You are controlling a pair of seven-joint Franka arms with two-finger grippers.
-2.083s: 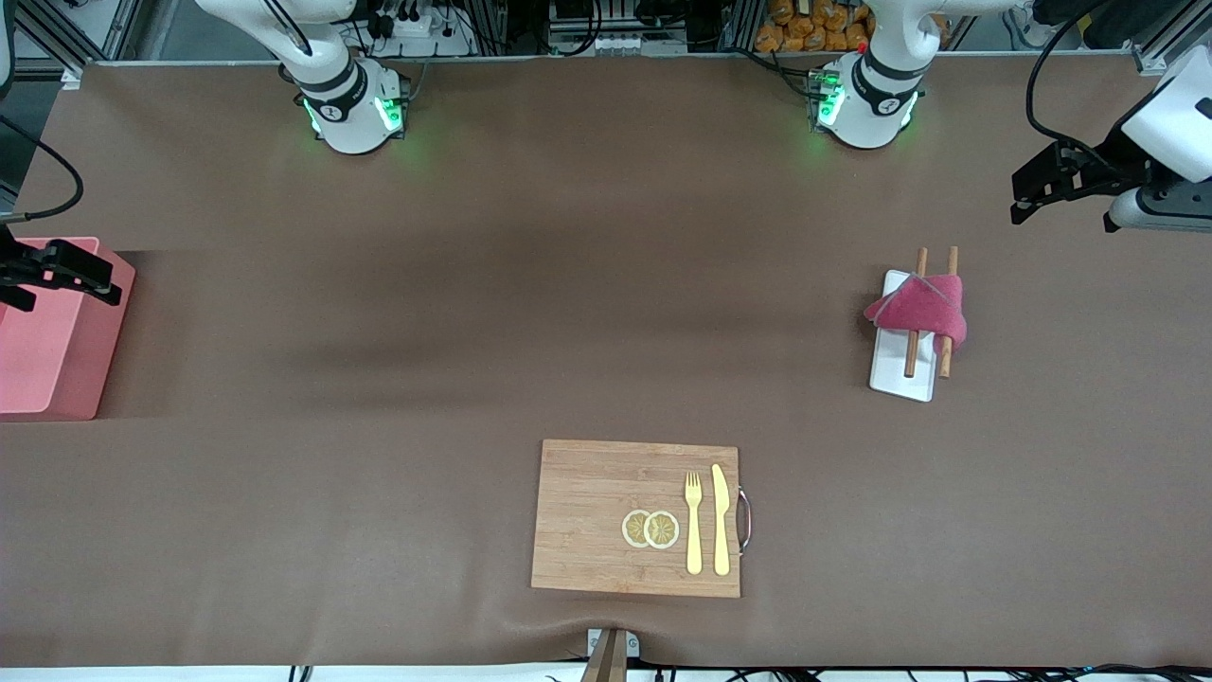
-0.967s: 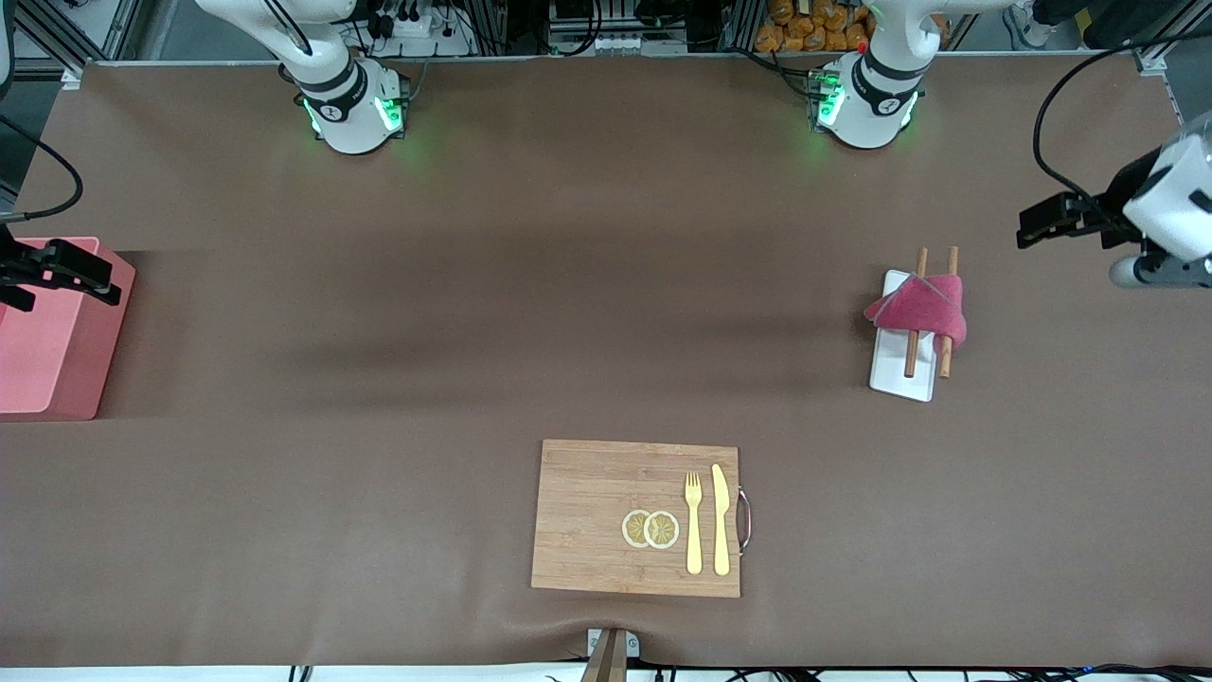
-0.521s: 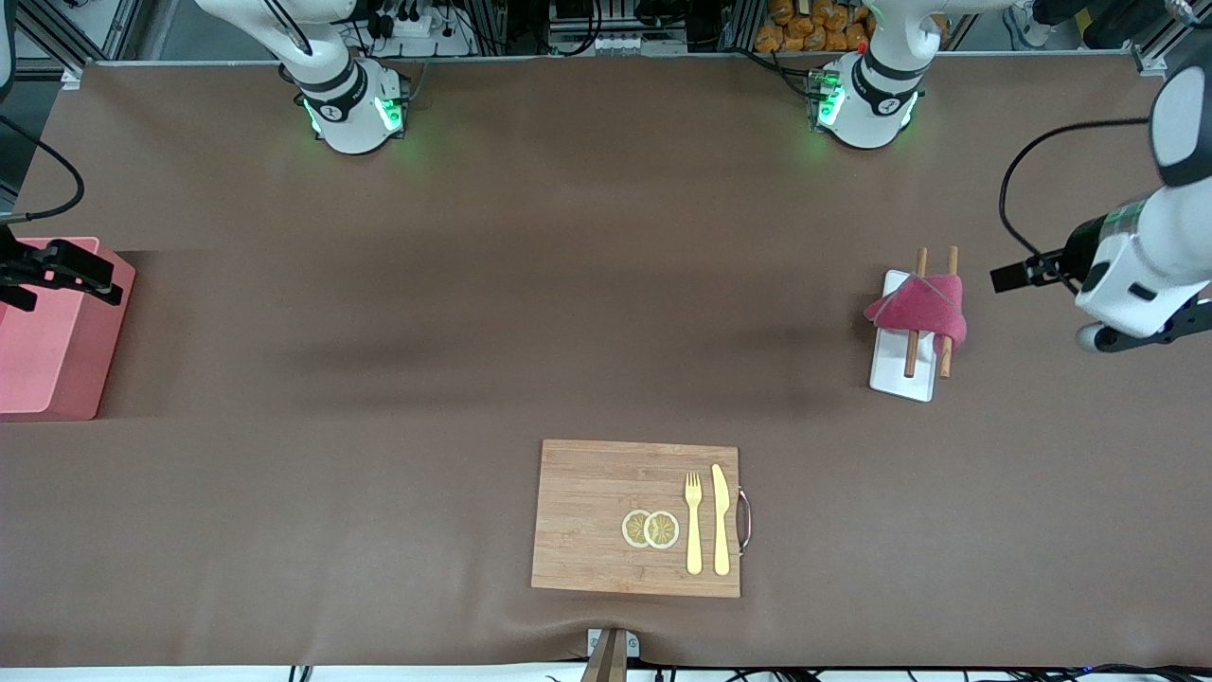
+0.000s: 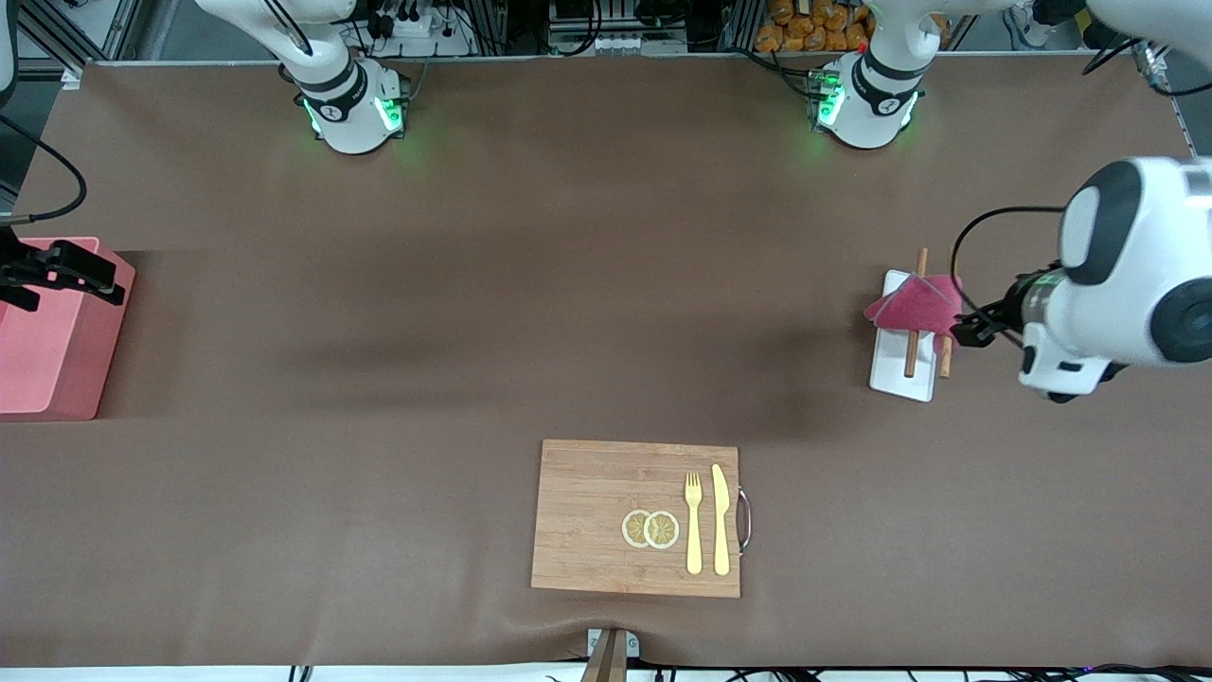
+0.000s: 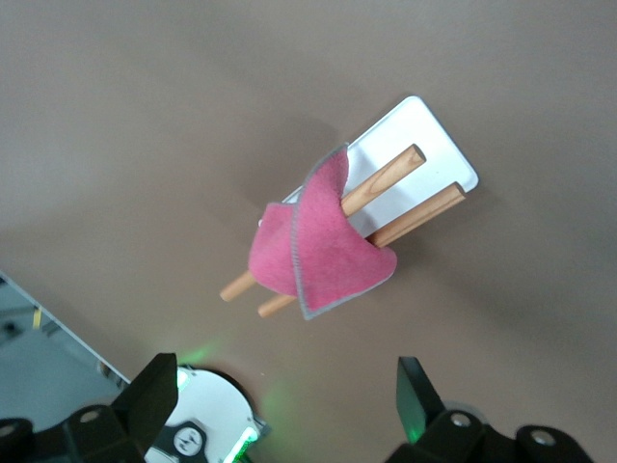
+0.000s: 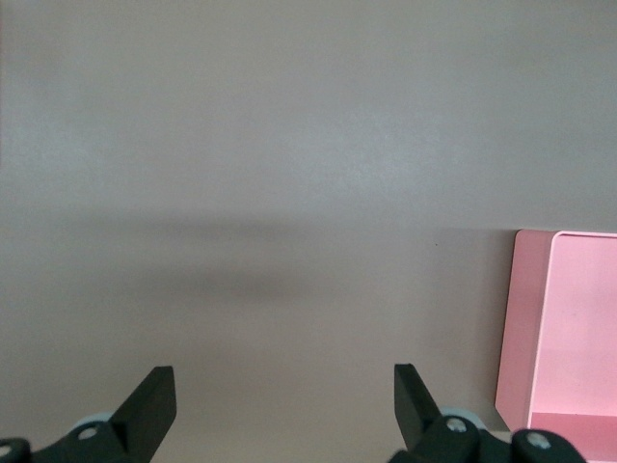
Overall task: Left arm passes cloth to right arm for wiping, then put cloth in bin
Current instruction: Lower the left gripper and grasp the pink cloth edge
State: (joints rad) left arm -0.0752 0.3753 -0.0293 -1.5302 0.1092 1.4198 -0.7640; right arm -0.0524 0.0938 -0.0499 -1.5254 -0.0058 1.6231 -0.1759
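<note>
On two round wooden sticks over a flat white tray, a soft crimson cloth with a pale seam is draped. Just beside it the left gripper is held with jaws spread wide. Over the smooth pink plastic bin, the right gripper waits, equally spread.

Robotics lab, not a home. Two white arm bases w/ green status lights bolted along one edge of a big brown-covered worktop. Aluminium frame rails, cables and power strips past that edge. Props laid out like a test setup: cutting board w/ toy cutlery.
</note>
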